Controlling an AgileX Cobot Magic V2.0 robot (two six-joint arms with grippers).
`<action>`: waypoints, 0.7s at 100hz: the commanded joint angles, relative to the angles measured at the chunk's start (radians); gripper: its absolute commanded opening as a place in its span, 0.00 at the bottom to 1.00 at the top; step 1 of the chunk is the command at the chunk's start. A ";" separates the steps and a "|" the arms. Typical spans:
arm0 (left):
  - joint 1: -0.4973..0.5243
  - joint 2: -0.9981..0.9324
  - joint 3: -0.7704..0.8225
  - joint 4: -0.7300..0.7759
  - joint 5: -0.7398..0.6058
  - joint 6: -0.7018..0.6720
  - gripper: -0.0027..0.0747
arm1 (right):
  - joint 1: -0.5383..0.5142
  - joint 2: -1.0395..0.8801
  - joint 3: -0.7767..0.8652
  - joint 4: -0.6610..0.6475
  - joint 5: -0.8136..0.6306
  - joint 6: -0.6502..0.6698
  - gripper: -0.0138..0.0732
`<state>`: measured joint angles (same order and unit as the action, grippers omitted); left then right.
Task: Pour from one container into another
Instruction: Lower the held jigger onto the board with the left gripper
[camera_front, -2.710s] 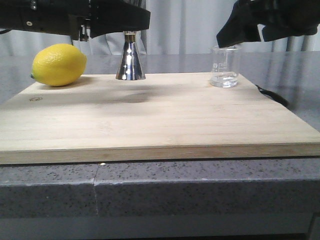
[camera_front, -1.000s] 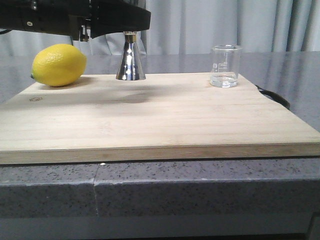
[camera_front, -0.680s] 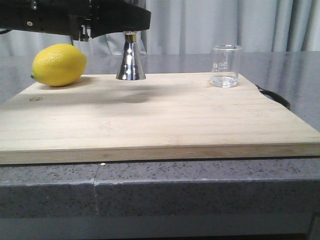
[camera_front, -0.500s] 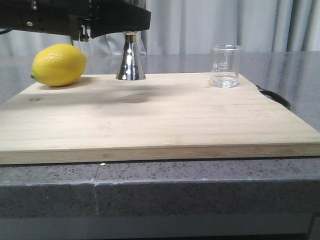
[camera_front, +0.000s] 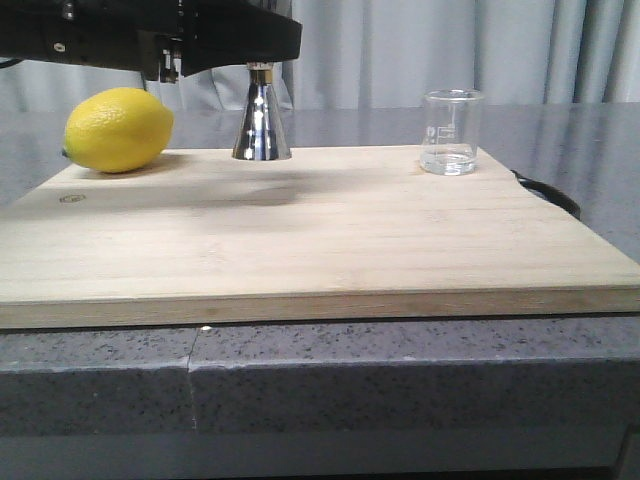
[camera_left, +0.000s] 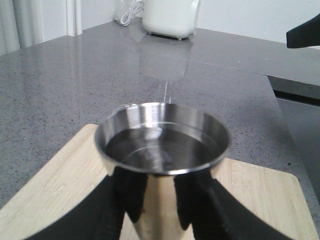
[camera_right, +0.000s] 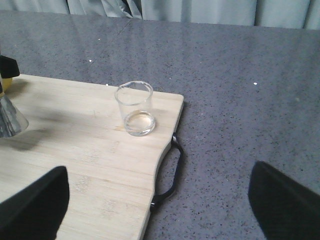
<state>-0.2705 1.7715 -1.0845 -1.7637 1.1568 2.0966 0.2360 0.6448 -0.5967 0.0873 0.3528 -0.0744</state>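
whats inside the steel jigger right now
The left wrist view shows clear liquid pooled in the jigger's upper cup. Its lower cone shows below the left end effector gripping it.

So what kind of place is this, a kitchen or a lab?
Probably a kitchen or bar-style counter mock-up: a wooden cutting board on a grey speckled stone countertop, with a lemon and a small glass beaker on the board, and a steel jigger held above it.

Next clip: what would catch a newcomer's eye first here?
The bright yellow lemon at the far left of the wooden board. Beside it, the shiny steel jigger stands upright in the left tool, liquid in its top cup. The small glass beaker stands alone at the far right, nearly empty.
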 joint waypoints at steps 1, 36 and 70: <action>-0.007 -0.041 -0.029 -0.061 0.100 0.038 0.30 | 0.001 -0.007 -0.028 -0.019 -0.066 0.001 0.92; -0.007 -0.040 0.030 -0.084 0.100 0.147 0.30 | 0.001 -0.007 -0.028 -0.019 -0.081 0.001 0.92; -0.007 -0.038 0.075 -0.100 0.100 0.244 0.30 | 0.001 -0.007 -0.028 -0.019 -0.085 0.001 0.92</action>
<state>-0.2705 1.7715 -0.9906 -1.7617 1.1550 2.3259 0.2360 0.6448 -0.5967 0.0810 0.3490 -0.0744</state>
